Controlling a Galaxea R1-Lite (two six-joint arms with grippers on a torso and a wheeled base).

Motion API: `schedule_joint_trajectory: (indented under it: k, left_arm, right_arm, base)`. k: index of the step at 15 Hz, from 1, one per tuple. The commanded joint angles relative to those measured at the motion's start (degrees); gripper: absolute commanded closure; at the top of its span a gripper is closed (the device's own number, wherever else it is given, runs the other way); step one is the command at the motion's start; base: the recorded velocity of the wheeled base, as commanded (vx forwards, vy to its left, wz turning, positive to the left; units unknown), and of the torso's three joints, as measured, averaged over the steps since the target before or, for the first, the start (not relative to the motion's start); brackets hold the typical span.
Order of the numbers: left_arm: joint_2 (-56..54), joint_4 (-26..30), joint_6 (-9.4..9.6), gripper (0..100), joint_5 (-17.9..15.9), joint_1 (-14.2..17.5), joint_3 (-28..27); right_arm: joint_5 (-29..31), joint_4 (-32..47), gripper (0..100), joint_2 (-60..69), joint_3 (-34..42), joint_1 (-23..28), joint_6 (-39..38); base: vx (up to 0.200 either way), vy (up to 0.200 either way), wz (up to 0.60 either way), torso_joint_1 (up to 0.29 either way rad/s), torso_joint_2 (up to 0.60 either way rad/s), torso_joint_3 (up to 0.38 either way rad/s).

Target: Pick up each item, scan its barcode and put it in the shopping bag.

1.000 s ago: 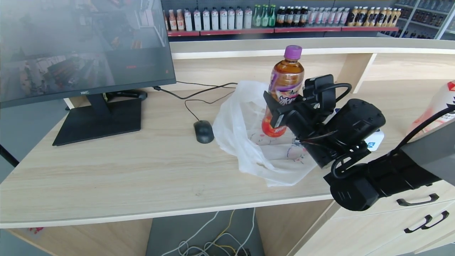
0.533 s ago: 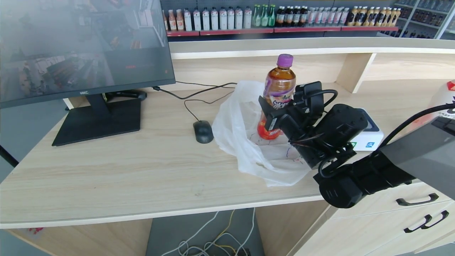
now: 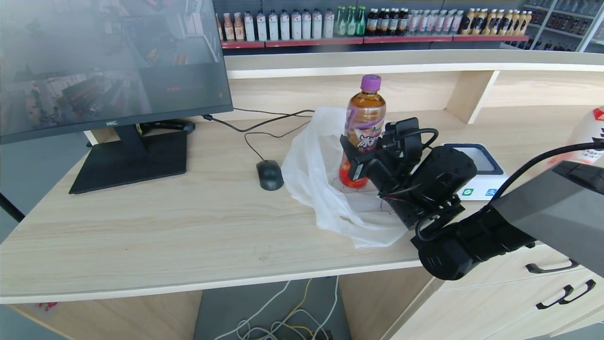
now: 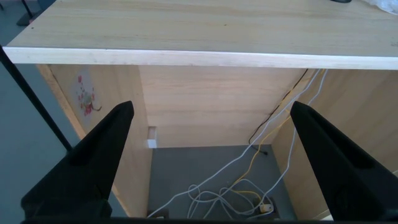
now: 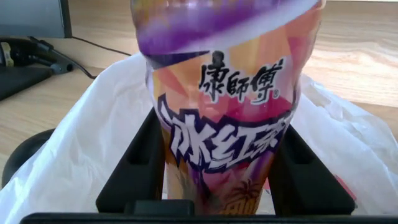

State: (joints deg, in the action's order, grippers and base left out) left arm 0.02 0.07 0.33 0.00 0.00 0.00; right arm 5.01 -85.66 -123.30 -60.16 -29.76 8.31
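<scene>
Right jaws: pinching the purple-capped tea bottle [image 3: 364, 118] around its labelled middle, one finger pressing on each side, and holding it upright.
Left jaws: hanging spread wide and gripping nothing, low in front of the worktop [image 3: 165, 226] edge, facing the loose cables [image 4: 230, 193] beneath it.
Tea bottle: sitting with its red base down in the open mouth of the shopping bag [image 3: 311, 179], cap pointing up; whether the base is touching the bag's floor I cannot tell.
Shopping bag: lying crumpled and open on the worktop, between the computer mouse [image 3: 270, 174] and the barcode scanner [image 3: 476, 186].
Barcode scanner: sitting just beside the bag on the robot's right, partly behind the right wrist.
Step in hand: judging by the bottle's place, the robot is bagging it rather than scanning it.
Next move: calling for lowering until the base is resting, then spreading the jaws and lifting clear without snagging the thin film.
Waiting item: a white and pink bottle [image 3: 585, 134] standing at the far right, likely awaiting its turn.
</scene>
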Motion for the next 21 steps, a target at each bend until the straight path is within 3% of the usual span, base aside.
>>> schedule_joint_trajectory:
  k: [1, 13, 14, 17, 21]
  left_arm:
    - [0.06, 0.01, 0.02, 0, 0.0, 0.0, 0.0]
    - [-0.02, 0.01, 0.02, 0, 0.0, 0.0, 0.0]
    - [-0.02, 0.01, 0.02, 0, 0.0, 0.0, 0.0]
    - [-0.02, 0.01, -0.07, 0, 0.0, 0.0, 0.0]
    - [-0.02, 0.01, 0.02, 0, 0.0, 0.0, 0.0]
  right_arm:
    - [0.0, 0.23, 100, -1.16, -0.04, -0.04, 0.04]
    - [0.35, 0.23, 100, -1.86, 1.19, -0.04, -1.81]
    - [0.35, 0.23, 0, -1.86, 1.19, -0.04, -1.81]
    - [0.35, 0.06, 0, -0.98, 1.89, 0.05, -1.9]
    - [0.35, -0.38, 0, 5.26, 8.74, 0.14, -2.43]
  base:
    - [0.0, 0.0, 0.0, 0.0, 0.0, 0.0]
    - [0.0, 0.0, 0.0, 0.0, 0.0, 0.0]
    - [0.0, 0.0, 0.0, 0.0, 0.0, 0.0]
    - [0.0, 0.0, 0.0, 0.0, 0.0, 0.0]
    - [0.0, 0.0, 0.0, 0.0, 0.0, 0.0]
